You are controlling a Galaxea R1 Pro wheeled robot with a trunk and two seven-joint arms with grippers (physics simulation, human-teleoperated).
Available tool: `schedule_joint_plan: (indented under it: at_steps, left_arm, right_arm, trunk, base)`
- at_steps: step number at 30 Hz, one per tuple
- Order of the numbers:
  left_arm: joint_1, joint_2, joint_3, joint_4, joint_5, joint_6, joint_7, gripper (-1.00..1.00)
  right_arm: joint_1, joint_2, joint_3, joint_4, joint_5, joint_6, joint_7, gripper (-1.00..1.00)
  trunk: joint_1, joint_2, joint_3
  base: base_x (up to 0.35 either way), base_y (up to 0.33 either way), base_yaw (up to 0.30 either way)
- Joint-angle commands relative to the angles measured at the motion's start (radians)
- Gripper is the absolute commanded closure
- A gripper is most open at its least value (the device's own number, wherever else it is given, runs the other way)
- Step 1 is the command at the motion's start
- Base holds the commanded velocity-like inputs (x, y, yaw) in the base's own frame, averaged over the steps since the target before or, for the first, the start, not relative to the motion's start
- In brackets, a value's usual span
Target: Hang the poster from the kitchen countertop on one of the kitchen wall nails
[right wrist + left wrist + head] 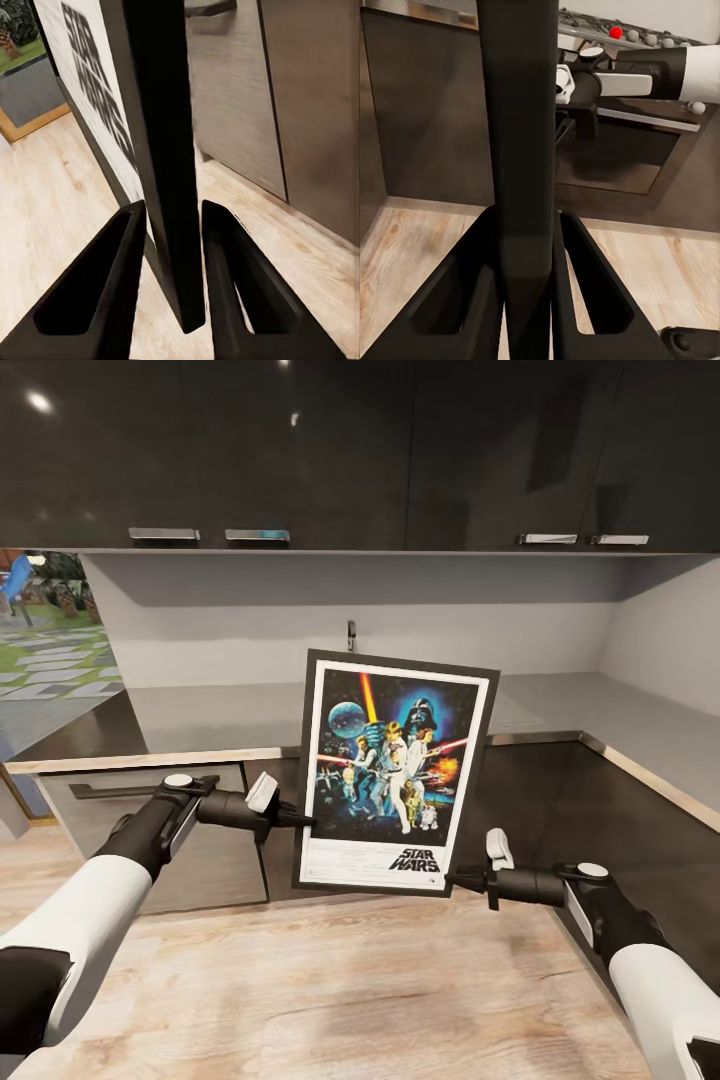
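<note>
Item one, as I see it from the head camera: the dark glossy upper cabinets [360, 450] with metal handles, running across the top of the view above a pale grey back wall [400, 625]. Item two: the kitchen countertop [230, 715], a long grey worktop with a thin shiny edge strip, turning a corner at the right and sitting on dark base cabinets [150, 830]. Item three: a light wood floor [330, 990] under my arms. Item four: the poster [395, 770], black frame, white inner border, blue-black artwork with the "STAR WARS" logo at the bottom; it is off the worktop, held upright and slightly tilted in the air in front of the base cabinets, between my two arms. Item five: my left gripper [300, 821], fingers pressed onto the poster's left edge well below mid-height; the left wrist camera shows the dark edge [521, 150] clamped between both fingers [461, 292]. Item six: my right gripper [458, 877], pinching the poster's lower right corner; the right wrist camera shows that edge [161, 150] between the two fingers [105, 277]. Item seven: a small dark wall nail [351, 634] on the back wall, just above the poster's top edge.
</note>
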Motion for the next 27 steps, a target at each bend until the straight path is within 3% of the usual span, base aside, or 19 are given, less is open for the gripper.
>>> schedule_joint_plan:
  at_steps: [1, 8, 9, 13, 15, 18, 23, 25, 27]
  left_arm:
    - [-0.001, 0.000, 0.001, 0.000, -0.003, 0.017, -0.002, 1.00]
    - [-0.001, 0.000, 0.001, 0.000, -0.004, 0.017, -0.002, 1.00]
    - [-0.001, 0.000, 0.001, 0.000, -0.003, 0.017, -0.002, -1.00]
    - [-0.002, 0.000, 0.000, 0.000, 0.021, 0.017, -0.002, -1.00]
    - [-0.002, 0.000, -0.021, 0.000, 0.042, 0.017, -0.002, -1.00]
    - [-0.002, 0.001, -0.043, 0.000, 0.051, 0.017, -0.002, -1.00]
    - [-0.001, 0.007, -0.048, 0.018, 0.052, 0.017, -0.002, -1.00]
    - [-0.001, 0.019, -0.049, 0.043, 0.052, 0.015, -0.002, -1.00]
    - [0.003, 0.054, -0.049, 0.099, 0.052, 0.007, -0.002, -1.00]
  right_arm:
    - [0.000, 0.004, -0.005, -0.002, 0.007, 0.013, 0.032, 1.00]
    - [0.000, 0.004, -0.005, -0.002, 0.007, 0.013, 0.032, 1.00]
    - [0.000, 0.004, -0.005, -0.002, 0.007, 0.013, 0.032, 1.00]
    - [0.000, 0.004, -0.005, -0.002, 0.007, 0.013, 0.032, 1.00]
    - [0.000, 0.004, -0.005, -0.003, 0.007, 0.013, 0.032, 1.00]
    - [0.000, 0.004, -0.005, -0.003, 0.007, 0.013, 0.032, 1.00]
    - [0.000, 0.004, -0.005, -0.003, 0.007, 0.013, 0.032, 1.00]
    - [0.000, 0.004, -0.005, -0.003, 0.007, 0.012, 0.032, 1.00]
    - [0.000, 0.004, -0.005, -0.003, 0.007, 0.012, 0.032, 1.00]
  trunk:
    - [0.000, -0.001, -0.001]
    - [0.000, -0.001, -0.001]
    - [0.000, -0.001, -0.001]
    - [0.000, -0.001, -0.001]
    - [0.000, -0.001, -0.001]
    - [0.000, -0.001, -0.001]
    - [0.000, -0.001, -0.001]
    - [0.000, -0.001, -0.001]
    - [0.000, -0.001, -0.001]
  base:
    - [0.000, 0.000, 0.000]
    - [0.000, 0.000, 0.000]
    - [0.000, 0.000, 0.000]
    - [0.000, 0.000, 0.000]
    - [0.000, 0.000, 0.000]
    - [0.000, 0.000, 0.000]
    - [0.000, 0.000, 0.000]
    - [0.000, 0.000, 0.000]
    - [0.000, 0.000, 0.000]
